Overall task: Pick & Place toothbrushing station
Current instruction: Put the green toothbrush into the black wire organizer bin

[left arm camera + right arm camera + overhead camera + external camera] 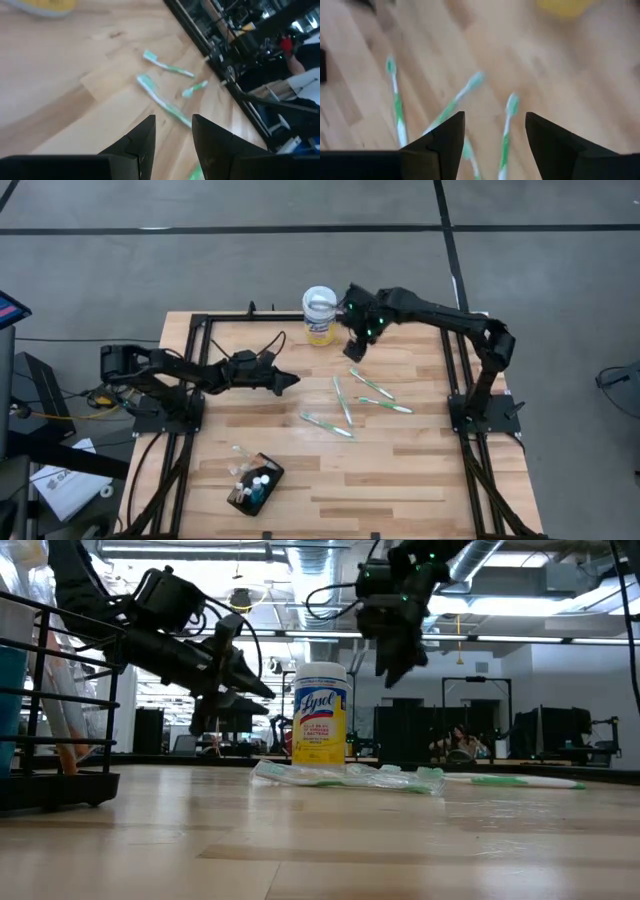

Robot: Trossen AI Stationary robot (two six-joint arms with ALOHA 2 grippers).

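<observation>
Black and slotted, the station [256, 486] is sitting in the high view near the table's [400, 470] front edge, well apart from the canister [319, 315] at the far edge, with small bottles standing in it. Between the two, several toothbrushes [345, 402] are lying loose on the wood; the right gripper [357, 348] is hanging just beside the canister and above the nearest brush, while the left gripper [288, 380] is reaching out level, nearer the canister than the station. Across the low view, the canister [320, 725] is standing upright behind the brushes [345, 778], the right gripper [393, 658] is hovering clear of the table above it, the left gripper [245, 685] is also riding high, and the station [45, 785] is showing as a tall black wire basket at the left edge. Through the left wrist view, the left fingers [145, 142] are standing narrowly apart and empty over brushes [165, 102]. Through the right wrist view, the right fingers [445, 142] are spread wide, holding nothing, over four brushes [452, 107]. Judging from this, no grasp is made yet and the step in hand looks like an approach; the next move calls for lowering one open gripper squarely over its target, and the station is lying untouched, far from both.
</observation>
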